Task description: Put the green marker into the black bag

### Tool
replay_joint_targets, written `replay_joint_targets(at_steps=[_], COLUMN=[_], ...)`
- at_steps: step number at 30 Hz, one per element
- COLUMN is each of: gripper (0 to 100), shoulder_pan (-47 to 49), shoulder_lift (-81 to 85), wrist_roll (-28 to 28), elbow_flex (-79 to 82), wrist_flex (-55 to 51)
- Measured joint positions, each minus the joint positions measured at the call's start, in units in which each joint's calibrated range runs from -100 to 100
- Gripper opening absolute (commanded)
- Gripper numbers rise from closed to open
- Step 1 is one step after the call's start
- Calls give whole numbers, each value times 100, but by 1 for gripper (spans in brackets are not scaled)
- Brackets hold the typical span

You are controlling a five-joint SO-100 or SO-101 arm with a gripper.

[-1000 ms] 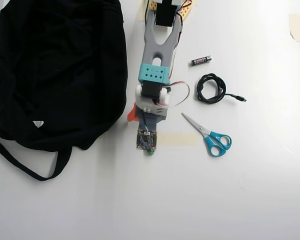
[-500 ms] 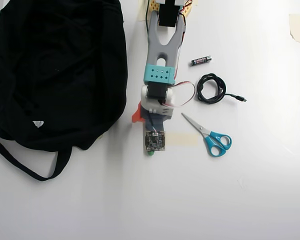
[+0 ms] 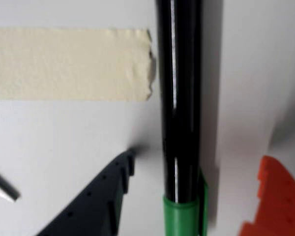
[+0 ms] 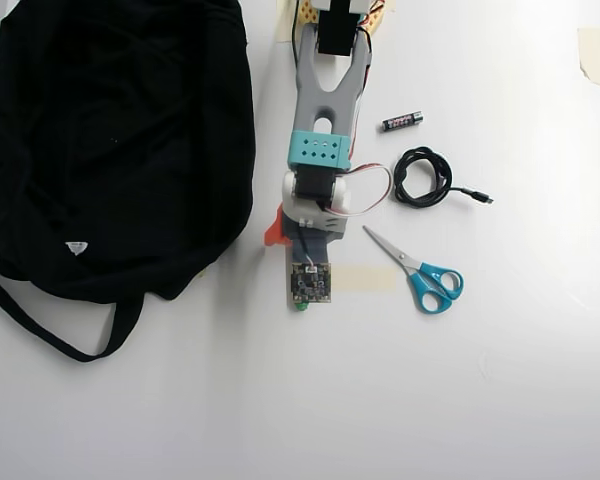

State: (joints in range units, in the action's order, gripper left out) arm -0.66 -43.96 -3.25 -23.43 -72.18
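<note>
The green marker [image 3: 179, 123] lies flat on the white counter [image 4: 480, 400], directly under the arm's wrist. In the wrist view it shows a glossy black barrel and a bright green cap. The end effector [image 3: 196, 196] is open: its dark finger [image 3: 96, 204] stands left of the barrel, its orange finger [image 3: 270, 201] right, neither touching. Beige tape [image 3: 69, 64] lies left of the barrel. The black bag [image 4: 110, 150] rests on the left in the overhead view.
</note>
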Motion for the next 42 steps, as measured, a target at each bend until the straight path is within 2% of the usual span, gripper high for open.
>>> replay_joint_targets(at_steps=[5,30,42], gripper=[32,7,2], shoulder_pan=[0,-7,-7], shoulder_lift=[0,-17,-25], wrist_roll=[0,0,0], elbow_flex=[0,-16,-16], wrist_flex=[0,60,60])
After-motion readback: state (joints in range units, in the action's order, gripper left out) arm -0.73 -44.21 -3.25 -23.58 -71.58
